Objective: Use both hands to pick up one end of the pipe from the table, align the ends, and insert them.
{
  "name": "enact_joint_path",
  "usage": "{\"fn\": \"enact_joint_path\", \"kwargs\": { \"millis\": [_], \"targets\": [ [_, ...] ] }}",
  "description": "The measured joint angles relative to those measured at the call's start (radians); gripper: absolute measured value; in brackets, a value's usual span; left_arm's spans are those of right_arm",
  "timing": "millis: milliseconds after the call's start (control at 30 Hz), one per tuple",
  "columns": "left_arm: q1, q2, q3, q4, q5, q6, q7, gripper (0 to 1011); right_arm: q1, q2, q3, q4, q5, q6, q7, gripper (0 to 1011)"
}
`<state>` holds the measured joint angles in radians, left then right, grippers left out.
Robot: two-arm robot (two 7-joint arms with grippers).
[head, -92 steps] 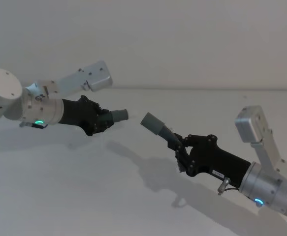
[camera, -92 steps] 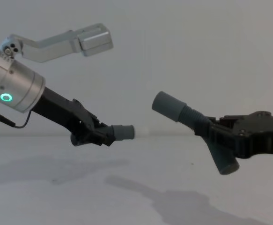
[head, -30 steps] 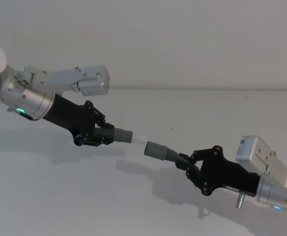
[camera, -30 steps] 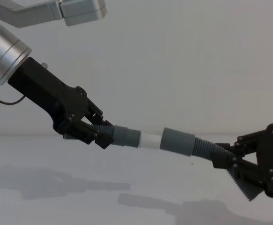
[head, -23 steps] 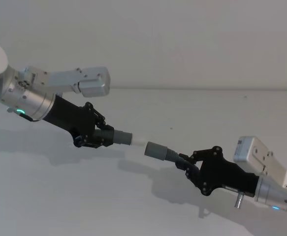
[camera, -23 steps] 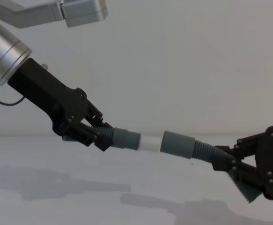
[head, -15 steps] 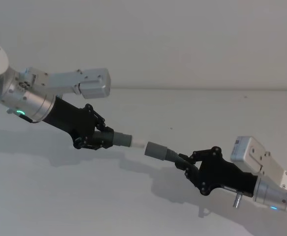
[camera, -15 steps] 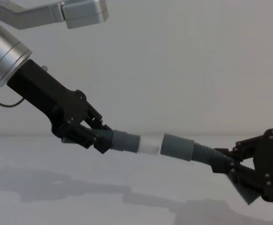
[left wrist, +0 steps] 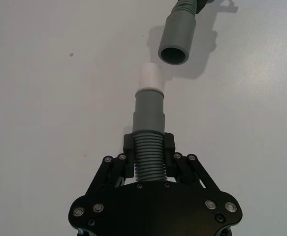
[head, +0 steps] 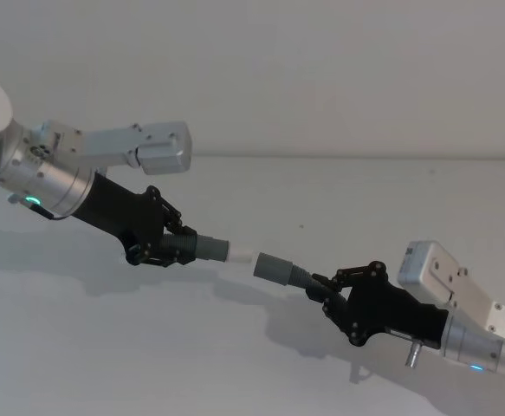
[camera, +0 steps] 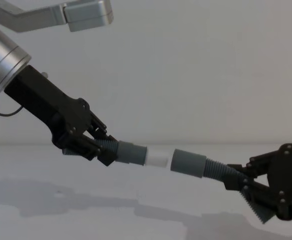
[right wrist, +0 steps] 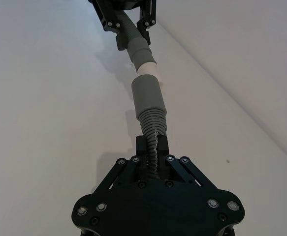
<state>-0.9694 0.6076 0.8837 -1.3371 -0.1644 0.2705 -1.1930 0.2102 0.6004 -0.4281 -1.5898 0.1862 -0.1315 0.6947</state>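
While the white table [head: 261, 364] lies flat and plain under my arms, a pale bare wall [head: 321, 69] stands behind it, and soft shadows of my arms fall on the surface.

My left gripper [head: 176, 245] is above the table on the left side, and its fingers are clenched on the ribbed body of the left pipe piece [head: 202, 247]. This piece sticks out past the fingertips toward the middle, first a grey cuff [left wrist: 148, 109], then a narrower white tip [left wrist: 150, 78] at its end.

My right gripper [head: 326, 293] is lower and to the right, and it grasps the ribbed part of the right pipe piece [head: 288, 271] in the same way. The wide grey cuff [camera: 188, 163] of this piece points toward the white tip, and in the left wrist view I see its open mouth [left wrist: 173, 54].

The two ends face each other in nearly one line. In the chest view a small gap is between the white tip and the wide cuff, so they are just beside each other, not touching. Both pieces are held in the air, above the table.
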Motion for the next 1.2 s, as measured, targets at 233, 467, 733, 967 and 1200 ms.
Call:
{"fn": "enact_joint_path", "kwargs": {
  "millis": [233, 467, 733, 967, 1200],
  "targets": [
    [0.001, 0.006, 0.0, -0.005, -0.007, 0.004, 0.008, 319, 0.01, -0.001, -0.013, 0.011, -0.004, 0.006, -0.004, 103],
    [0.001, 0.015, -0.003, -0.012, -0.017, 0.007, 0.014, 319, 0.02, -0.003, -0.023, 0.021, -0.009, 0.013, -0.014, 103],
    [0.001, 0.021, -0.003, -0.017, -0.027, 0.008, 0.017, 319, 0.029, -0.007, -0.03, 0.028, -0.013, 0.022, -0.029, 103],
    [-0.001, 0.024, 0.0, -0.019, -0.035, 0.008, 0.017, 319, 0.035, -0.009, -0.037, 0.03, -0.015, 0.03, -0.041, 104],
    [-0.002, 0.027, 0.005, -0.021, -0.041, 0.008, 0.018, 319, 0.04, -0.009, -0.041, 0.031, -0.015, 0.033, -0.047, 104]
  ]
}}
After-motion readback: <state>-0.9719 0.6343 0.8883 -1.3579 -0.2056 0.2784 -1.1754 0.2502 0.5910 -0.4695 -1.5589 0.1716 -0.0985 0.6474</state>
